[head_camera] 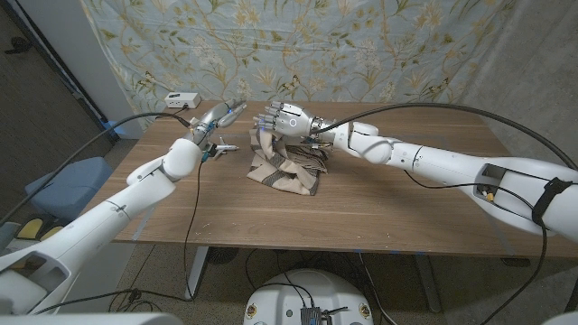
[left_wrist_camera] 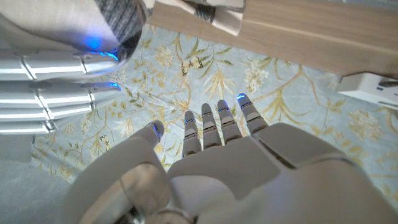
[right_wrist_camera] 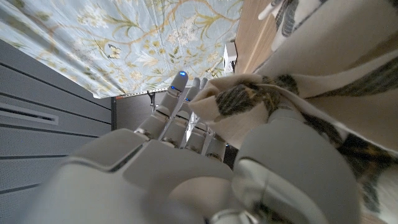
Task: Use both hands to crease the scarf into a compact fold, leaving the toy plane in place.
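Here the right robot hand (head_camera: 287, 118) grips the scarf (head_camera: 287, 167) on the wooden table (head_camera: 379, 208); left robot hand (head_camera: 217, 117) spread, empty.

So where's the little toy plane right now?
In the head view, the toy plane sits on the table, left of the scarf, beside the left hand.

text: none legible | labels: none | brands: none | numbers: none | signs: none | checked: head view, left wrist view, right wrist view | note: surfaces carry pattern only, no lettering that can be read
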